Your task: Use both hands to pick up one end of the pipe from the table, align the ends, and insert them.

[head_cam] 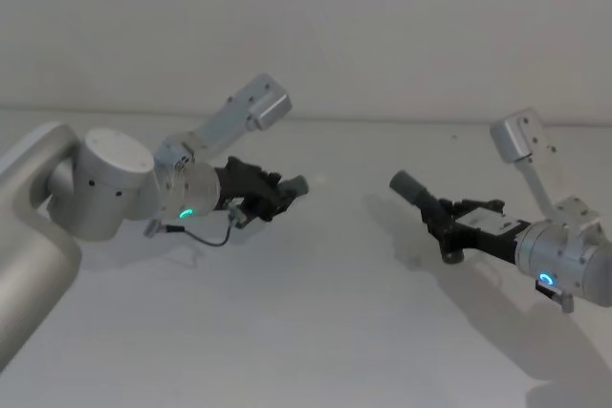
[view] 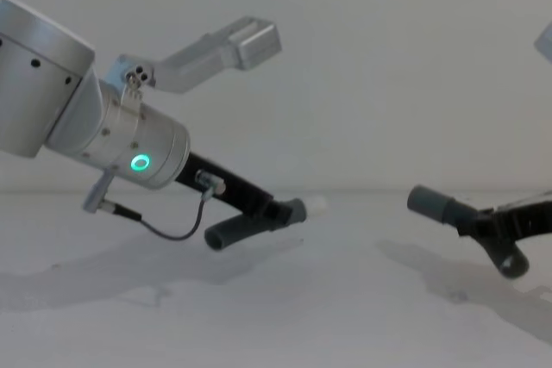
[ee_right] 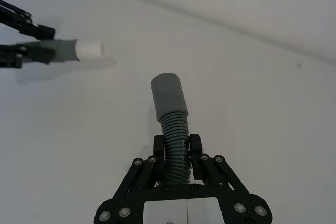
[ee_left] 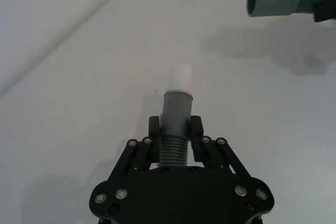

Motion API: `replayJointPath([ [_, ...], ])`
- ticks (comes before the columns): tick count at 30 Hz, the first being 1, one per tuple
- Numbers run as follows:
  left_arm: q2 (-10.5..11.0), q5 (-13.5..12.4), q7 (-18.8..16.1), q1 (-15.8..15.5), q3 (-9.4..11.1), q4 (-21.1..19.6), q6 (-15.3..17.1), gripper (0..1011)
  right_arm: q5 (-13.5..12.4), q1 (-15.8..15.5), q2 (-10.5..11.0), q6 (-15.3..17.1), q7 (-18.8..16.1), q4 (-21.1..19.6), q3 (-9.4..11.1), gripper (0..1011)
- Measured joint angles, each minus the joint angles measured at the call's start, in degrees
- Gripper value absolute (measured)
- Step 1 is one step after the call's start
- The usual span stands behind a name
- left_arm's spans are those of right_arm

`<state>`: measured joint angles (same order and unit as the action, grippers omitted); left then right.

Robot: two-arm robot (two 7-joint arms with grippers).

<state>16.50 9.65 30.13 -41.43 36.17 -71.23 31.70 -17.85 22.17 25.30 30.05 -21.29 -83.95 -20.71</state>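
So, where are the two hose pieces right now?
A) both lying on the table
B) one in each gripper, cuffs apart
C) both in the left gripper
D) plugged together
B: the left gripper is shut on the whitish-tipped hose piece, and the right gripper is shut on the grey-cuffed hose piece, with bare table showing between them.

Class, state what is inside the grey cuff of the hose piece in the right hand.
The smooth grey cuff in the right black hand is hollow, nothing inserted; the whitish-tipped hose piece in the left black hand is apart. Deeper inside is hidden.
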Motion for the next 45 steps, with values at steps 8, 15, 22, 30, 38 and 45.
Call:
replayJointPath([
  [8,0.0,0.1,2.1,-1.7,0.5,-0.1,-2.7,329,-0.7,-1.1,0.9,-6.0,-1.0,-1.6,1.6,282],
  [15,1.0,0.1,4.4,-2.8,1.2,0.3,-4.5,330,-1.9,-1.6,3.3,-10.6,-5.0,-2.1,2.3,282],
  [22,2.5,0.1,7.3,-4.2,2.3,1.6,-7.1,330,-2.9,-1.6,6.3,-13.8,-10.2,-2.2,2.3,282],
  [30,3.9,0.1,10.9,-5.7,3.2,3.5,-11.7,329,-3.7,-0.8,10.1,-16.7,-17.2,-2.0,1.0,282],
  [38,4.9,0.8,14.7,-6.9,3.9,5.0,-17.4,330,-4.0,0.6,12.7,-18.8,-23.7,-1.6,-0.8,282],
  [45,5.9,1.7,18.2,-7.5,4.4,5.7,-22.8,330,-3.6,2.0,14.3,-20.1,-27.6,-1.4,-2.6,282],
])
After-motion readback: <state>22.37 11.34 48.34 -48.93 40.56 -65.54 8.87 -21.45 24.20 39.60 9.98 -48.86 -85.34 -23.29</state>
